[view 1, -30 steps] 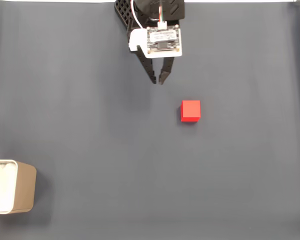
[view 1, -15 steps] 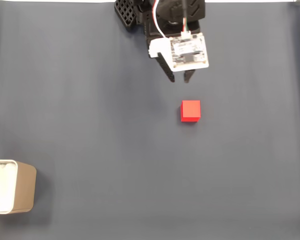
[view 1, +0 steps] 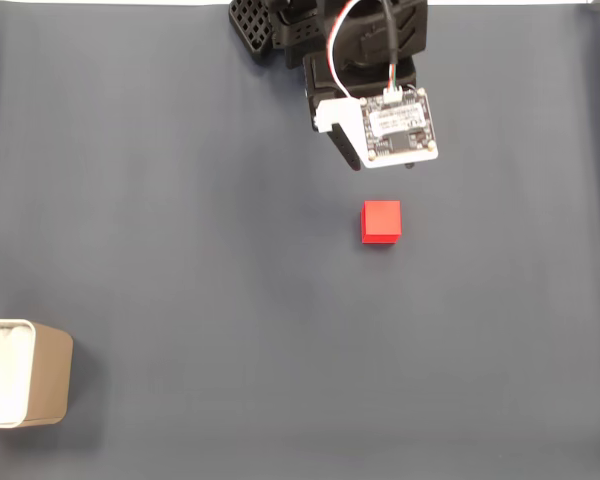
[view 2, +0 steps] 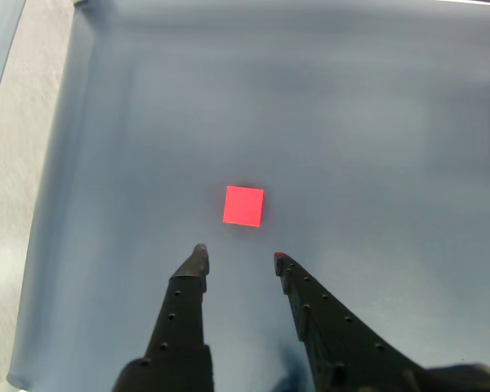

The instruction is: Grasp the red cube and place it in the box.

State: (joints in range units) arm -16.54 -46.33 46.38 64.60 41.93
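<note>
The red cube (view 1: pixel 381 222) lies flat on the dark grey mat, right of centre in the fixed view. My gripper (view 2: pixel 239 255) hangs just short of it, open, with nothing between its black fingers (view 2: pixel 198 255). In the other view the cube (view 2: pixel 244 206) sits a little ahead of the gap between the fingertips. In the fixed view the white camera board (view 1: pixel 400 125) on the wrist covers most of the fingers, directly above the cube in the picture. The beige box (view 1: pixel 50 378) with its white interior stands at the lower left edge, far from cube and gripper.
The dark grey mat (view 1: pixel 230 300) covers most of the table. Its left edge and a pale surface (view 2: pixel 16 163) beyond it show in the other view. The arm's black base (view 1: pixel 255 25) sits at the top centre.
The arm has swung to the right, from up and left of the cube to directly above it in the picture. The board now hides most of the right finger in the fixed view. Cube and box have not moved.
</note>
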